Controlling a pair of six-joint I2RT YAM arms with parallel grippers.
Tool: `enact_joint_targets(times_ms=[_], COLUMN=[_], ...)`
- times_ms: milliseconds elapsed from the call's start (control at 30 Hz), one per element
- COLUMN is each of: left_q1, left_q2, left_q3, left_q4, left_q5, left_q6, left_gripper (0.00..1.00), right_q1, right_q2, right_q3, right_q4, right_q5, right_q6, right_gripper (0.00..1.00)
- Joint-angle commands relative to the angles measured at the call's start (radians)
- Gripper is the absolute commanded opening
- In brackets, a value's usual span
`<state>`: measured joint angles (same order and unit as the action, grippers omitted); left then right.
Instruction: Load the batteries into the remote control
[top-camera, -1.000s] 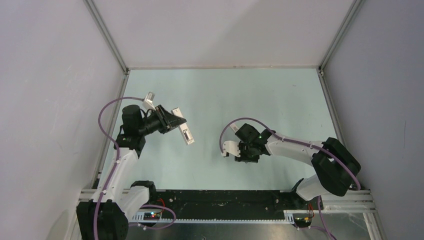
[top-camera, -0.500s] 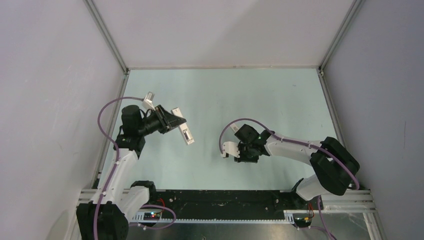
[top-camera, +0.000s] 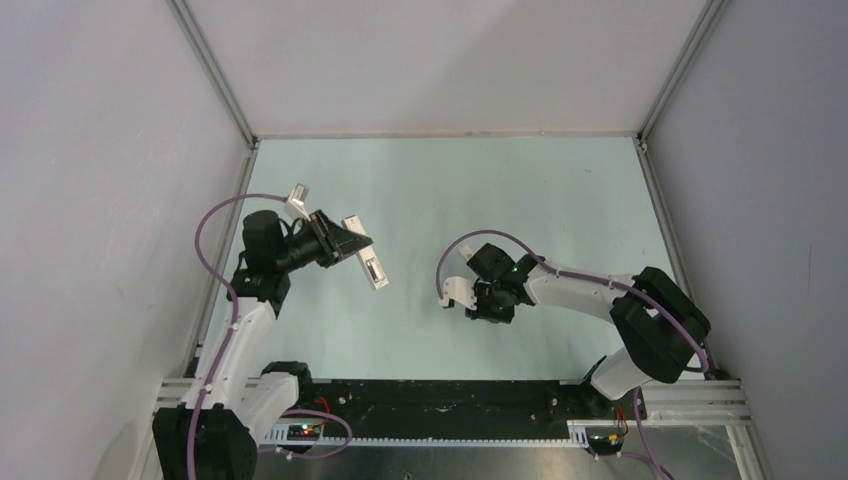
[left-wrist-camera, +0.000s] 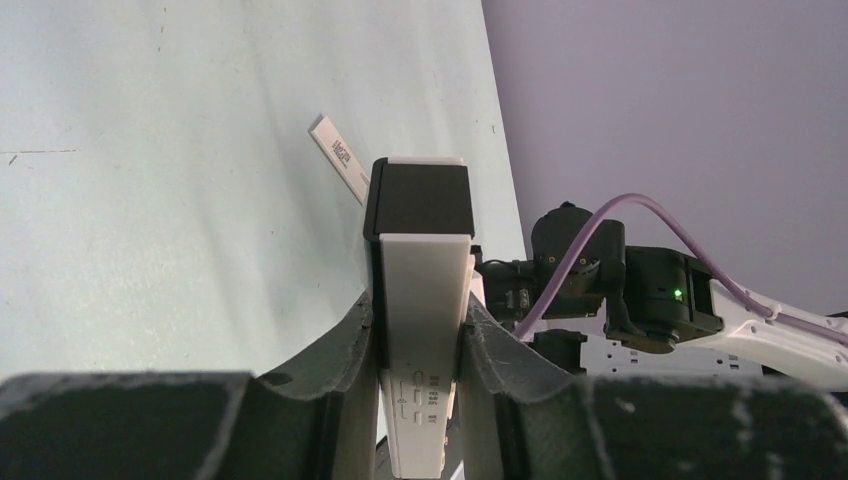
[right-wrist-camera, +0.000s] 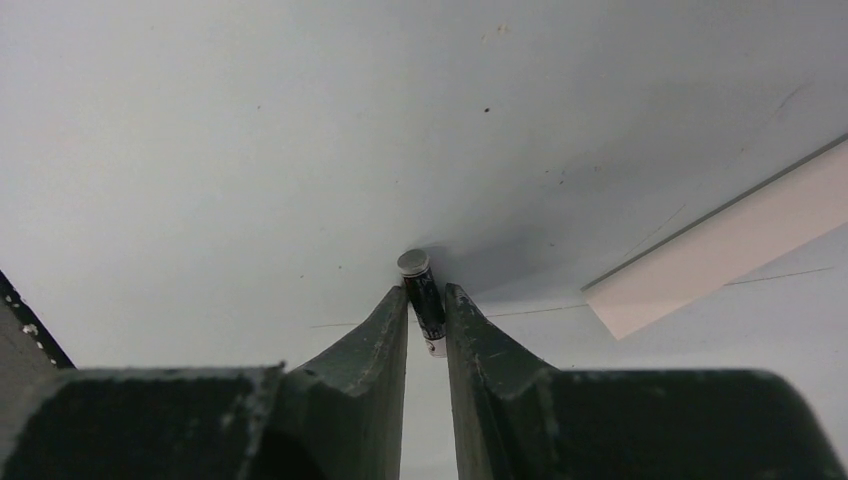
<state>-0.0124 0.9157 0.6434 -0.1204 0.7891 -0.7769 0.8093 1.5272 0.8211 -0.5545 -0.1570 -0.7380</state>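
My left gripper (left-wrist-camera: 418, 310) is shut on the remote control (left-wrist-camera: 417, 200), a white bar with a black far end, and holds it above the table's left side. From above, the remote control (top-camera: 376, 275) sticks out of the left gripper (top-camera: 350, 243). My right gripper (right-wrist-camera: 427, 292) is down at the table with one battery (right-wrist-camera: 413, 263) between its fingertips. The battery is a dark cell with a pale cap, and both fingers press against its sides. Seen from above, the right gripper (top-camera: 490, 308) hides that battery. Another battery shows in the remote's open compartment.
A thin white strip (left-wrist-camera: 335, 155) with print lies on the pale green table (top-camera: 560, 200) beyond the remote. A pale flat strip (right-wrist-camera: 720, 250) lies behind the right gripper. Grey walls (top-camera: 100, 200) enclose the table on three sides.
The right arm has crept a little to the left and its jaws have narrowed onto the battery. The left arm and the remote have not moved.
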Motion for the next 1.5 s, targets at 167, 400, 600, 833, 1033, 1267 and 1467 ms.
enact_joint_targets(times_ms=[167, 400, 600, 833, 1033, 1267, 1467], left_q1=[0.009, 0.036, 0.037, -0.064, -0.251, -0.397, -0.480], left_q2=[-0.025, -0.028, -0.019, 0.026, 0.136, 0.307, 0.407], left_q3=[0.031, 0.022, -0.020, -0.077, -0.055, -0.008, 0.019], left_q4=[0.024, 0.024, 0.059, 0.153, 0.296, 0.522, 0.598], left_q5=[0.022, 0.024, 0.063, 0.111, 0.078, 0.027, 0.009], left_q6=[0.008, 0.008, -0.048, -0.111, -0.154, -0.311, -0.363], left_gripper=[0.01, 0.01, 0.02, 0.03, 0.02, 0.00, 0.00], right_q1=[-0.029, -0.040, -0.081, -0.129, -0.103, -0.052, -0.049], right_q2=[0.112, 0.100, -0.046, -0.233, -0.313, -0.381, -0.379], right_q3=[0.066, 0.124, 0.160, 0.164, 0.173, 0.174, 0.174], right_q4=[-0.031, -0.070, -0.047, 0.001, 0.004, 0.029, -0.001], right_q5=[-0.013, -0.043, -0.252, -0.357, -0.361, -0.346, -0.339], right_q6=[0.119, 0.239, 0.468, 0.859, 1.229, 1.598, 1.688], right_gripper=[0.03, 0.00, 0.00, 0.00, 0.00, 0.00, 0.00])
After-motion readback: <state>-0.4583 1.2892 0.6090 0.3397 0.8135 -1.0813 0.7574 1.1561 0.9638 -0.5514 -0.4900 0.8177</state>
